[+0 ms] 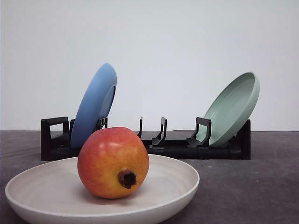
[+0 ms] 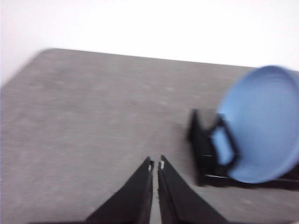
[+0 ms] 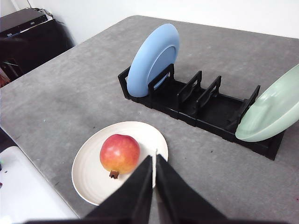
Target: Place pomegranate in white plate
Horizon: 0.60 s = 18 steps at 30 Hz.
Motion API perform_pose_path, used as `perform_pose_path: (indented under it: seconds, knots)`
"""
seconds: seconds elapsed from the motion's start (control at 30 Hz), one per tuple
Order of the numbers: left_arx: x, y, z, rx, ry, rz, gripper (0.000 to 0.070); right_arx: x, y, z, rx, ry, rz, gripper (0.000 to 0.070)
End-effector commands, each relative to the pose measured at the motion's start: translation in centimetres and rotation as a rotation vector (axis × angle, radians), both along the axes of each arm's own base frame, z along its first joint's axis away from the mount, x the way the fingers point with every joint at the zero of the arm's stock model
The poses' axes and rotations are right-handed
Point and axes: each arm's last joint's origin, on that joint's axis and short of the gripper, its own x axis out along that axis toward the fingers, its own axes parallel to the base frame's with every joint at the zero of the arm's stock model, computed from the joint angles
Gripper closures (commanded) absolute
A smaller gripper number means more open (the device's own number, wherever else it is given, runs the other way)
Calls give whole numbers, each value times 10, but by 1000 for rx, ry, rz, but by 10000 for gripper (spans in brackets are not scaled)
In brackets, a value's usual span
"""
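Nothing readable is showing up anywhere, honestly. No text, labels, brand marks, numbers or signs on any surface in the front view or either wrist view.
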Motion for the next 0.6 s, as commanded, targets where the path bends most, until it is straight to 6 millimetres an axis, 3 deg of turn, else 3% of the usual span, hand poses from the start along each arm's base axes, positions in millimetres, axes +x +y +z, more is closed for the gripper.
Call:
perform_pose_path:
  seconds: [0.0,0.13,0.27,0.4,0.57]
  knots:
    - [3,2,-19,81,-2,-36,700,0,0,3,3,-17,11,697]
    - [6,5,-59,124,5,-91,700,0,0,3,3,-17,11,697]
    - [9,7,-87,117,4,-122,700,0,0,3,3,-17,11,697]
    - [11,8,-103,96,0,-167,700,0,0,3,3,-17,11,697]
    - [14,9,-109,81,-18,-189,700,0,0,3,3,-17,11,697]
